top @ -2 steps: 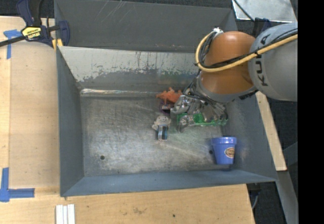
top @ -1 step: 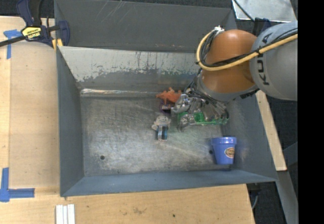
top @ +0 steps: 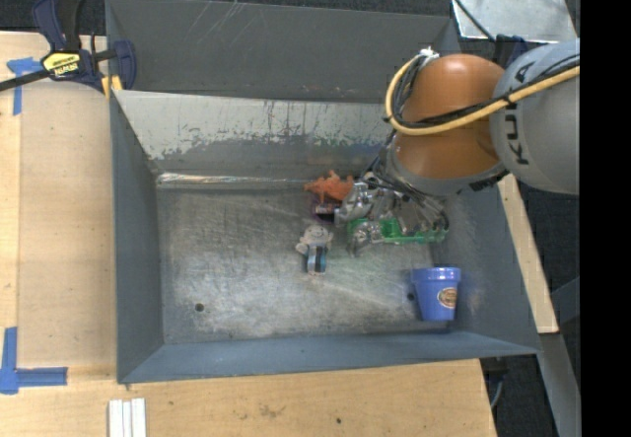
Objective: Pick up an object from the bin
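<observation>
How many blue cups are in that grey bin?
1. The blue plastic cup with an orange label sits by the grey metal bin's lower right corner. The robot's arm could hide another.

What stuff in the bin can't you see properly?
Camera view:
- orange thing: partly behind the gripper, shape unclear.
- green piece: toy or robot part, cannot tell.
- small grey-and-blue thing: too small to name.
- blue cup: label too small to read.

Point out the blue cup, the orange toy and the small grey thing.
blue cup (top: pixel 432 298): camera view, side wall.
orange toy (top: pixel 328 188): camera view, its middle.
small grey thing (top: pixel 315 253): camera view, its middle.
</observation>
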Robot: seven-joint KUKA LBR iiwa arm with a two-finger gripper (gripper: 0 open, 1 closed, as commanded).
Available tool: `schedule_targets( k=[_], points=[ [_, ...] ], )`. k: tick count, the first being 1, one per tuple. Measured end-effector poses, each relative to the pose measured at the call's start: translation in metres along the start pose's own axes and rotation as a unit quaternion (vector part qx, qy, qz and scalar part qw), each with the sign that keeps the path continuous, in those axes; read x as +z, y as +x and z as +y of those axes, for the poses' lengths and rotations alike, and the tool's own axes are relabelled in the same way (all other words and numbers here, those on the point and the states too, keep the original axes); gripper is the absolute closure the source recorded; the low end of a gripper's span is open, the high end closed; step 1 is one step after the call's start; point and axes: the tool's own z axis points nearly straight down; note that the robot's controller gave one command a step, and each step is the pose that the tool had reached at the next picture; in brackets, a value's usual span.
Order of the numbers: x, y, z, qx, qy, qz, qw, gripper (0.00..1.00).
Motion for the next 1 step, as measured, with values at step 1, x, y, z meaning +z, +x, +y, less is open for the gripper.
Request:
schedule_targets(
  k=[1],
  points=[
    [-0.0140, 0.0000, 0.0000, 0.000, 0.000, 0.0005, 1.0000, 1.00]
  ],
)
